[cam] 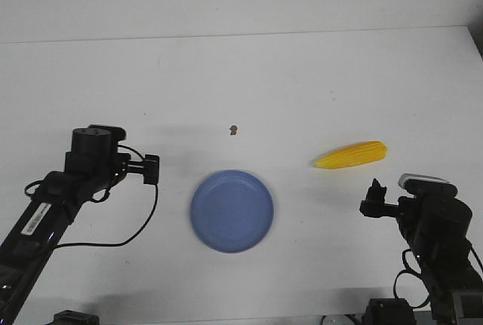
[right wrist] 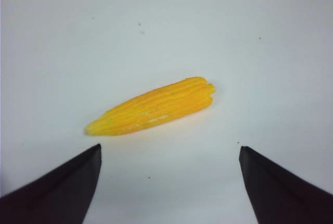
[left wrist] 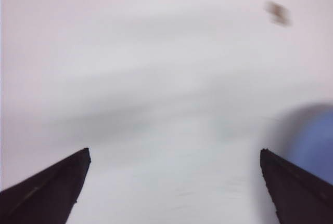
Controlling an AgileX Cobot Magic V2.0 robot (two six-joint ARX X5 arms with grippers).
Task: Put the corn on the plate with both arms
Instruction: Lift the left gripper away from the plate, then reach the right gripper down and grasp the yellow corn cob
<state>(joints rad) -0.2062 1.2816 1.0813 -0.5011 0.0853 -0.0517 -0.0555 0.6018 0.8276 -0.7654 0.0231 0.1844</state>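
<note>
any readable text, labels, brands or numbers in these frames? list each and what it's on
Nothing legible in any view.
White label on the left arm: dark print on it, too small to read.
Corn, plate, table: no text or markings visible.
Left wrist view: blurred, no text seen.
Right wrist view: sharp, but shows only the corn and bare table; no text.

left arm (cam: 53, 208) reaches forward from the near left, its gripper (left wrist: 174, 187) with fingers spread wide. right arm (cam: 438, 242) sits low at near right, gripper (right wrist: 169, 182) likewise spread.
</note>
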